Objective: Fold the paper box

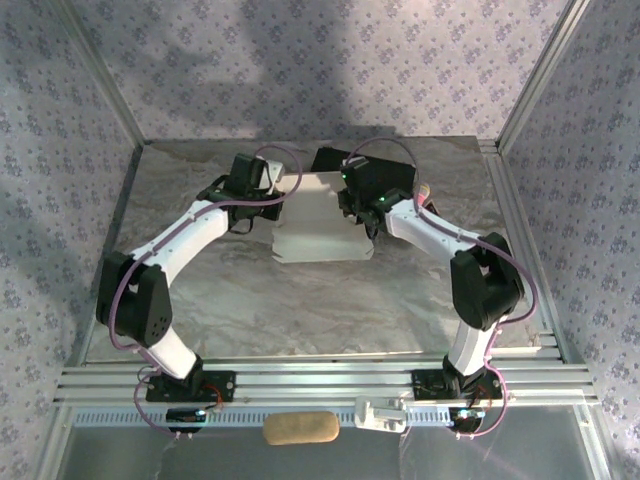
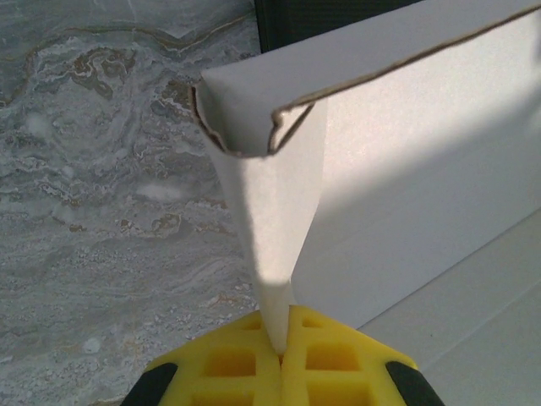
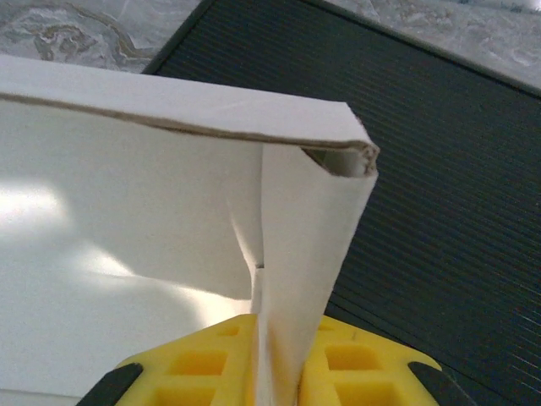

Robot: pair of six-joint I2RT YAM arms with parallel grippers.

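the paper box (image 1: 322,225) stands half-formed on the far middle of the table (image 1: 250,300), left jaws and right jaws each pinching a corner flap, the right perhaps less firmly, so an uneven pull could tear or free the card.

- The yellow left fingers (image 2: 228,362), pressed together, pinch a folded corner flap of the paper box (image 2: 423,169).
- The box wall rises on the right.
- Marbled bench (image 2: 101,211) lies left; a dark object (image 2: 330,17) sits beyond.
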